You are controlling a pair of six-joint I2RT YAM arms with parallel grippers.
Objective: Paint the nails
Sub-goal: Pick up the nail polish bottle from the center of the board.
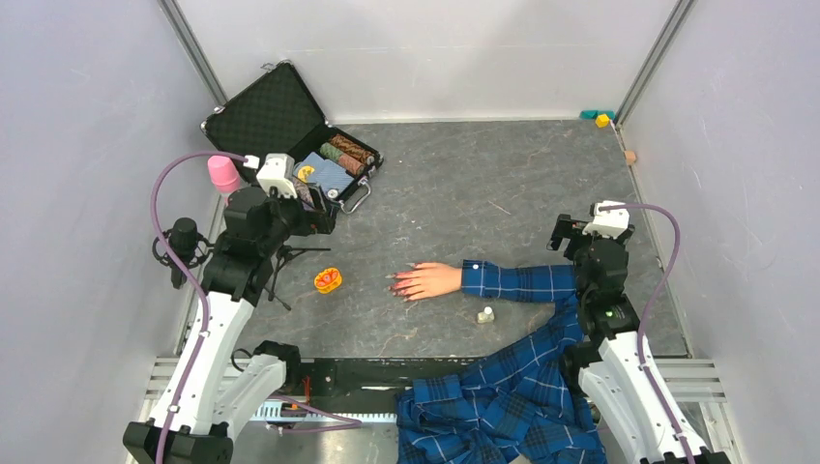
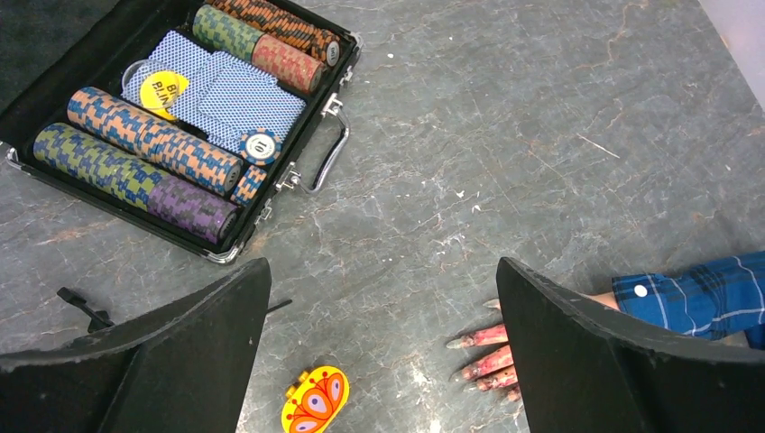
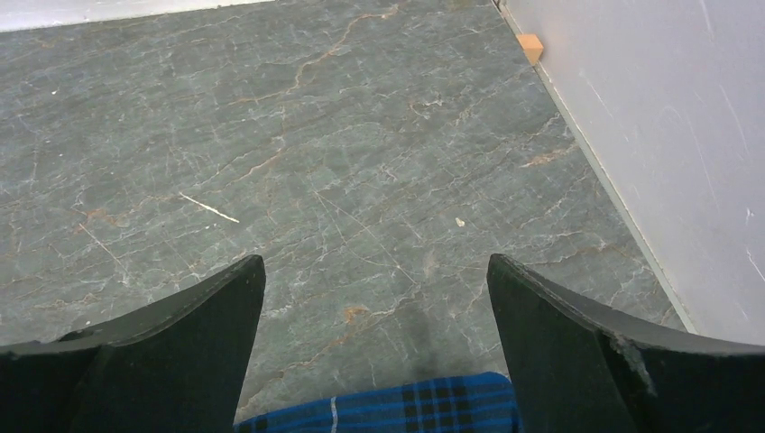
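Grey stone-look bench (image 1: 503,174) w/ white walls. L pincer (image 2: 383,271) hangs wide, empty; R pincer (image 3: 374,266) also wide, empty, over sleeve (image 3: 406,401). Nails (image 2: 458,343) are near L pincer, on mannequin hand (image 1: 430,280) laid flat mid-bench, prob. so all are easy to reach. Small bottle (image 1: 485,314) stands beside sleeve, untouched.

Blue plaid sleeve (image 1: 517,280), reddish-pink nails (image 2: 455,343), grey veined table (image 1: 483,184)

Tiny reddish-pink nails (image 2: 458,342) lie flat, pointing left.
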